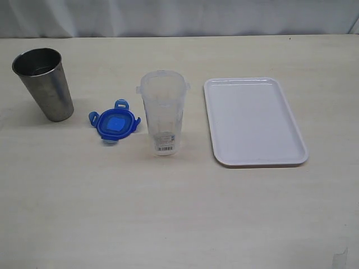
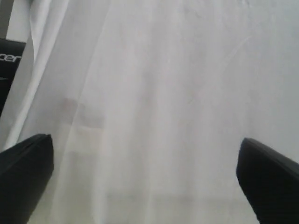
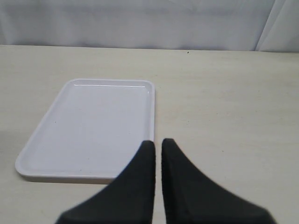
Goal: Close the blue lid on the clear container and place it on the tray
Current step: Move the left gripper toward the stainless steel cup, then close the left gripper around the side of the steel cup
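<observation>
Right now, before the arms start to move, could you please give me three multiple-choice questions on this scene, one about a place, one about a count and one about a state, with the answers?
1. Where does the blue lid lie?
A. on the table, between the metal cup and the clear container
B. inside the metal cup
C. on top of the clear container

2. How many cup-shaped vessels stand on the table?
A. one
B. two
C. four

3. What is the state of the clear container?
A. lying on its side
B. upright, closed with the lid
C. upright, mouth open

Answers:
1 A, the lid lies flat on the table between the two vessels.
2 B, only the metal cup and the clear container stand there.
3 C, it stands upright and the lid lies beside it.
</observation>
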Robot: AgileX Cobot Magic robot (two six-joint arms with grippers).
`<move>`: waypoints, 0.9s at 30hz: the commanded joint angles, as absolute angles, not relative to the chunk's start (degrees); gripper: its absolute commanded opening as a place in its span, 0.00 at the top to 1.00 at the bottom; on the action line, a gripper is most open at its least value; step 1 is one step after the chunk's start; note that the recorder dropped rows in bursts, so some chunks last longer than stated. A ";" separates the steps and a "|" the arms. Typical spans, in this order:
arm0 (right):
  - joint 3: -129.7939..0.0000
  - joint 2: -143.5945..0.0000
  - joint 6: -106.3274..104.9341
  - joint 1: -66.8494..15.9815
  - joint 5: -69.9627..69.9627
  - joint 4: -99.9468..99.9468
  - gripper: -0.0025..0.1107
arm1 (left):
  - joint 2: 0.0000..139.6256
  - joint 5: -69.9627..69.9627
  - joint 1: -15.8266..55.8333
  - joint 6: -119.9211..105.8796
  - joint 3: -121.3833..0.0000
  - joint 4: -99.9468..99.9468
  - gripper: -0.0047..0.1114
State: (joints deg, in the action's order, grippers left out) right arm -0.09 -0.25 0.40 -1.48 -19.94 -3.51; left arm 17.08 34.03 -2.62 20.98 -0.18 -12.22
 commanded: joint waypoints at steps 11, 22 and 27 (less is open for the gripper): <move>0.00 0.00 0.46 -1.27 -19.90 -3.46 0.93 | 59.43 60.52 -2.67 12.97 0.00 -13.14 0.06; 0.00 0.00 0.46 -1.27 -19.90 -3.46 0.93 | 81.28 69.96 -2.67 8.94 -1.88 -13.40 0.06; 0.00 0.00 0.46 -1.27 -19.90 -3.46 0.93 | 89.18 69.96 -2.67 8.82 -5.31 -14.89 0.06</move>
